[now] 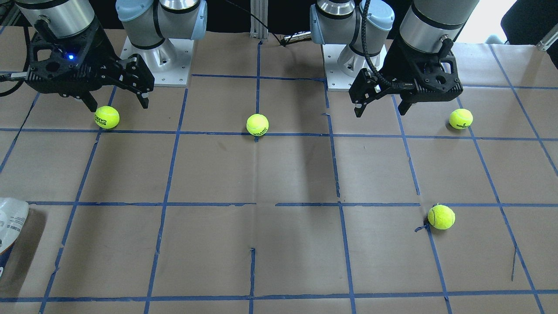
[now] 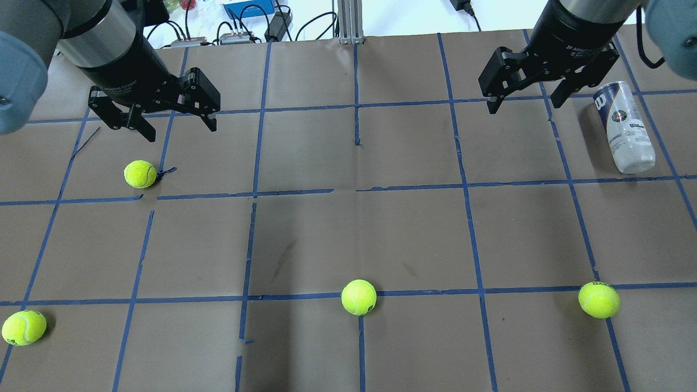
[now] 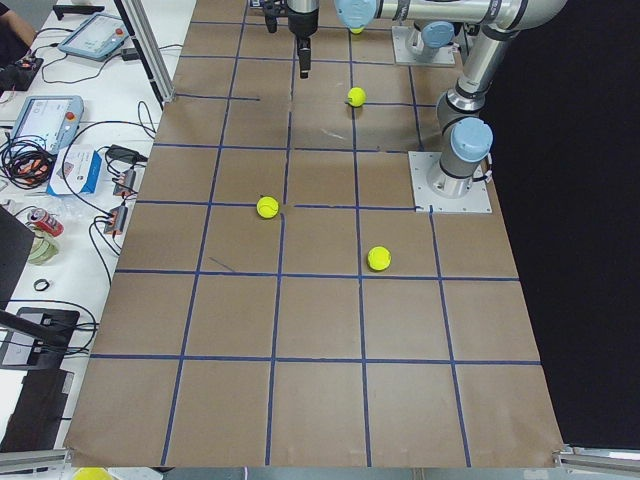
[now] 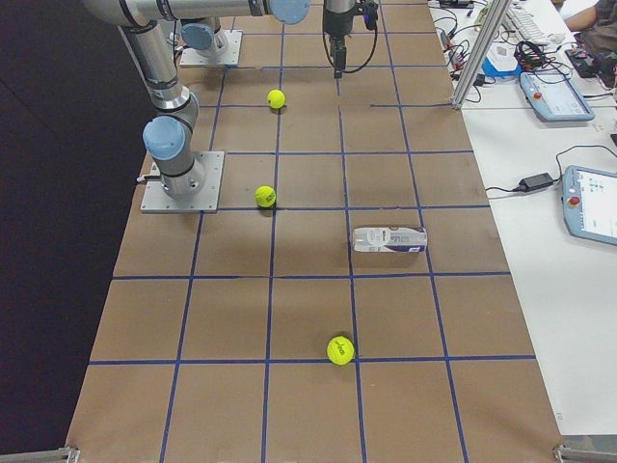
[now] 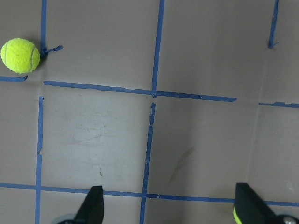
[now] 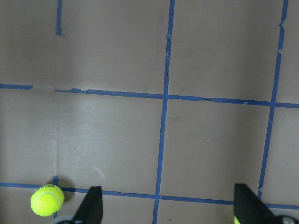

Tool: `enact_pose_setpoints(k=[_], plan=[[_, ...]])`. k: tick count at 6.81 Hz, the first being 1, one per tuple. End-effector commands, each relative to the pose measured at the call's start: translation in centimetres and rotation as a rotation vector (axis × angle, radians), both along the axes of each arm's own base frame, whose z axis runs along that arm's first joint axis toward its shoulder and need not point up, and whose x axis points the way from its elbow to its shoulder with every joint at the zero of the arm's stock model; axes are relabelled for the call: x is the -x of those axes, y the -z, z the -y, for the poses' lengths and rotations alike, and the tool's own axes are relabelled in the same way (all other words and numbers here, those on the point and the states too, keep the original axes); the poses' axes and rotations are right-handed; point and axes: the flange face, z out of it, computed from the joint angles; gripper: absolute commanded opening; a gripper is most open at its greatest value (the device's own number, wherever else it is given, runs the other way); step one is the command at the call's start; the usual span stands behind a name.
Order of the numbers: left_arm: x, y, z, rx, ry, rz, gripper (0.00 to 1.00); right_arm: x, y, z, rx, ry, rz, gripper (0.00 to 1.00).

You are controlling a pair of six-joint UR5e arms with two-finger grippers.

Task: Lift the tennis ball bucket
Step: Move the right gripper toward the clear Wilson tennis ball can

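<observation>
the tennis ball bucket [image 2: 624, 128] lies on its side on the brown paper-covered bench [image 2: 381, 228], on the robot's right and toward the far edge from its base. its white and navy label faces up, its long axis running roughly away from the robot. the right end effector [image 2: 525, 104] hangs above the bench with its two fingers spread wide apart, gripping nothing. in the overhead view the bucket sits just off that end effector's outer side, with a gap between them and no contact. the front-facing view catches only a part of the bucket [image 1: 11, 231] at the frame's edge, well apart from the raised right end effector [image 1: 118, 104], which hovers near a tennis ball [image 1: 107, 117].

across the bench, the left end effector [image 2: 179, 129] is likewise spread apart and empty, far from the bucket, with another tennis ball [image 2: 140, 174] on the paper just below it in the overhead view. two more balls [image 2: 359, 297] [image 2: 23, 328] rest along the row of blue tape [image 2: 468, 188] squares nearest the robot.
</observation>
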Motion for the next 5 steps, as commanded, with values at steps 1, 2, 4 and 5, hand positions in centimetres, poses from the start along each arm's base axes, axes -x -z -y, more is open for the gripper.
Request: enact_pose_setpoints(k=[1, 2, 4, 5], plan=[[0.0, 0.1, 0.0, -0.003, 0.002, 0.001, 1.0, 0.4, 0.1, -0.1, -0.018, 0.011, -0.003, 1.0], [0.0, 0.1, 0.0, -0.005, 0.002, 0.002, 1.0, 0.5, 0.4, 0.0, -0.026, 0.012, -0.002, 1.0], [0.0, 0.1, 0.0, -0.005, 0.002, 0.002, 1.0, 1.2, 1.8, 0.4, -0.043, 0.041, 0.002, 1.0], [0.0, 0.1, 0.0, -0.005, 0.002, 0.002, 1.0, 1.9, 2.5, 0.5, -0.052, 0.101, 0.018, 1.0]])
